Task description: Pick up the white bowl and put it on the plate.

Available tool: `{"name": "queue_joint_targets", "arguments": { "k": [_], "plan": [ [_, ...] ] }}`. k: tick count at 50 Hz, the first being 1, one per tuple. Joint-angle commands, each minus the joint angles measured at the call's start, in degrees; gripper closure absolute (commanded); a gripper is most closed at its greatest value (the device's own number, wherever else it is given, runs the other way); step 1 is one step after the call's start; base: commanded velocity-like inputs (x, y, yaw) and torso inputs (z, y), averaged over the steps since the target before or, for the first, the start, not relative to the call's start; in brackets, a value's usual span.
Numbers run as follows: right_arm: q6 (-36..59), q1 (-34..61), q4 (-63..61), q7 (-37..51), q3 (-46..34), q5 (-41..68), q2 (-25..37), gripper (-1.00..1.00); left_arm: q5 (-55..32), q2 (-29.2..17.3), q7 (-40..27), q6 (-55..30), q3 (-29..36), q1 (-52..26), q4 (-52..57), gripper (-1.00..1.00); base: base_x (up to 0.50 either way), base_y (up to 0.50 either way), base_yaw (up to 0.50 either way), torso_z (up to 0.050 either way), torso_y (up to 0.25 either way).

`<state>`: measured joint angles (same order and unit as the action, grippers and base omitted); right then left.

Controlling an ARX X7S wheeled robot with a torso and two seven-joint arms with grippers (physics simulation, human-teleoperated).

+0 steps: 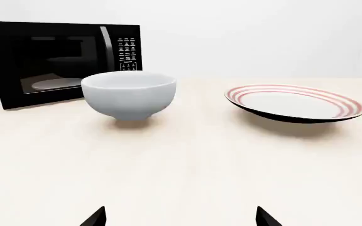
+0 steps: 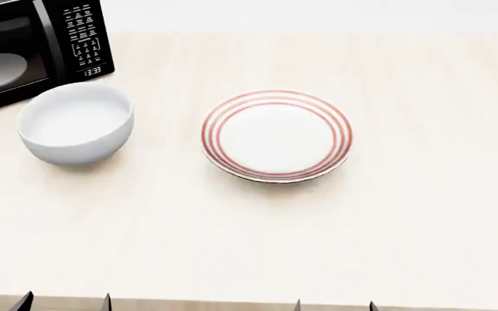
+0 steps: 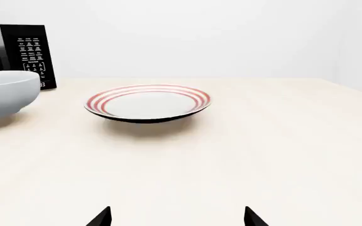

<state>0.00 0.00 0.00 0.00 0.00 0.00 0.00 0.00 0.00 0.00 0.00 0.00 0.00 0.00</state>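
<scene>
The white bowl stands upright on the pale table at the left, just in front of the microwave; it also shows as the bowl and the bowl. To its right lies the plate with red rings, apart from the bowl; the plate and plate lie flat and empty. My left gripper and right gripper sit at the table's near edge, both open with nothing between the fingertips. Only the black fingertip points show: left gripper, right gripper.
A black microwave with its door closed stands at the back left, a pale dish visible through its window. The table runs on to the right and toward me. A white wall rises behind it.
</scene>
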Motion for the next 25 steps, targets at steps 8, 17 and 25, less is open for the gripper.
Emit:
{"name": "queue_joint_targets", "arguments": {
  "k": [8, 17, 25],
  "plan": [
    [0.02, -0.01, -0.09, 2.96, -2.68, 2.19, 2.11, -1.00, -1.53, -2.28, -2.70, 0.12, 2.80, -0.01, -0.15, -1.00, 0.00, 0.00, 0.00, 0.000, 0.000],
    [0.09, -0.28, -0.37, 0.96, -0.65, 0.81, 0.47, -1.00, 1.39, -0.65, -1.74, -0.36, 0.87, -0.16, -0.33, -1.00, 0.00, 0.00, 0.00, 0.000, 0.000],
    [-0.22, -0.86, -1.74, 2.94, -2.06, 3.17, 2.23, -1.00, 0.22, -2.23, -3.85, -1.58, 2.66, 0.43, 0.71, -1.00, 0.00, 0.00, 0.00, 0.000, 0.000]
  ]
}}
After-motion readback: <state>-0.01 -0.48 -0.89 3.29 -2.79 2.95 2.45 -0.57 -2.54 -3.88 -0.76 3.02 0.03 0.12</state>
